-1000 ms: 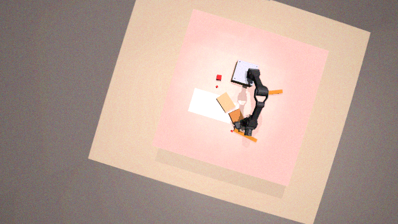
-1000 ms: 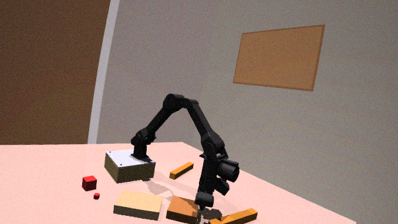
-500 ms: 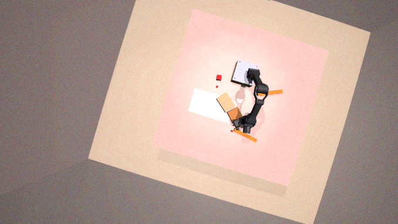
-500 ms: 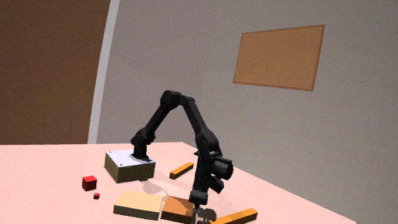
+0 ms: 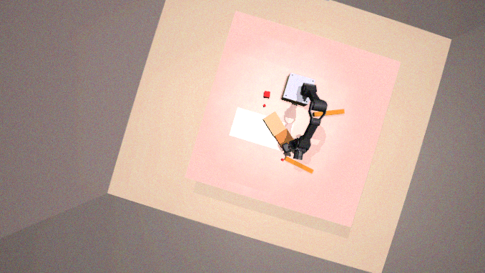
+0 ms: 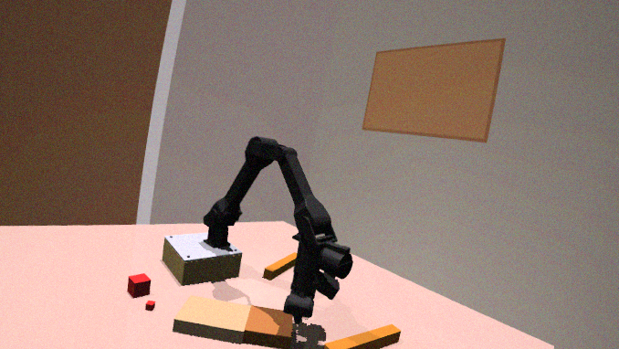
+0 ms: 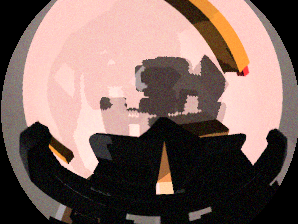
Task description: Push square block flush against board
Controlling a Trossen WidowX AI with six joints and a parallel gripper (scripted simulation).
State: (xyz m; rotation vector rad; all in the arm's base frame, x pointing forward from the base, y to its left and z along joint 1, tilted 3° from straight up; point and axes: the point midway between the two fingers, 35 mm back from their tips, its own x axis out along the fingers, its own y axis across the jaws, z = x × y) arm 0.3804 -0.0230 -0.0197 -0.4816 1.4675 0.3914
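Note:
The light tan board [image 5: 275,122] [image 6: 211,312] lies flat. The darker brown square block [image 5: 282,136] [image 6: 262,320] lies flat against its end nearer the gripper, with no gap visible. Their long edges look even on both visible sides. In the wrist view, slivers of the block [image 7: 164,172] and the board [image 7: 165,188] show between the gripper parts. My gripper [image 5: 290,144] [image 6: 298,320] is shut and empty, pointing down at the block's outer end. Its tips are low there, touching or nearly touching; contact is partly hidden. The arm's shadow darkens part of the block.
An orange bar [image 5: 300,165] [image 6: 365,339] [image 7: 220,30] lies close to the gripper. Another orange bar [image 5: 332,113] [image 6: 279,266] lies near the arm's base [image 5: 297,87] [image 6: 210,269]. A red cube [image 5: 267,94] [image 6: 139,285] and a tiny red cube [image 5: 264,105] [image 6: 150,305] lie beyond the board.

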